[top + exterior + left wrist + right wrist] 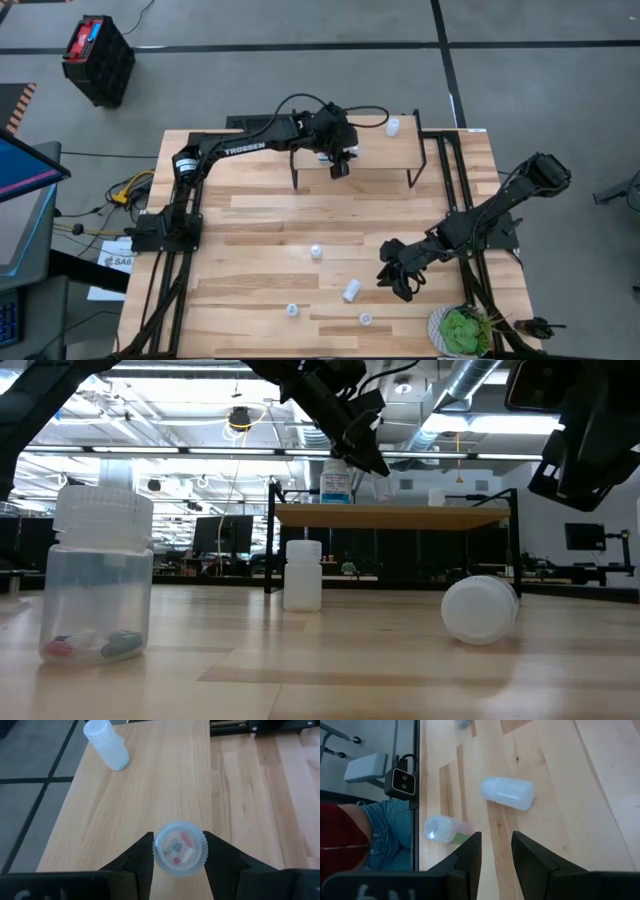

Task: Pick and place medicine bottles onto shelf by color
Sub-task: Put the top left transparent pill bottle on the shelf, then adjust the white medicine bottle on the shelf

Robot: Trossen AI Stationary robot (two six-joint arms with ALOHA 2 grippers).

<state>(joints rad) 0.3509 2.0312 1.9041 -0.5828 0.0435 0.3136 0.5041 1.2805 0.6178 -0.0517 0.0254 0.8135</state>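
Observation:
The shelf [375, 160] stands at the table's far middle. My left gripper [340, 166] is over its near edge, part open around a translucent pale blue bottle [180, 849] with pills inside, which also shows in the low view [336, 482]. A white bottle [392, 127] stands on the shelf's far side [106, 744]. My right gripper [400, 282] hovers open and empty over the table's near right. Just beyond its fingers, a white bottle [507, 792] lies on its side. My left gripper has the pale blue bottle's rim [156, 851] between its two fingers, one on each side of its top. The fingers come from above, pointing down. The bottle is upright. In the low view its base [336, 500] is level with the shelf top.
On the table are an upright white bottle [316, 251], a pale blue one [292, 311] and another [366, 319] near the front edge. A green plant [462, 330] sits at the near right corner. A person [350, 840] is beyond the near edge.

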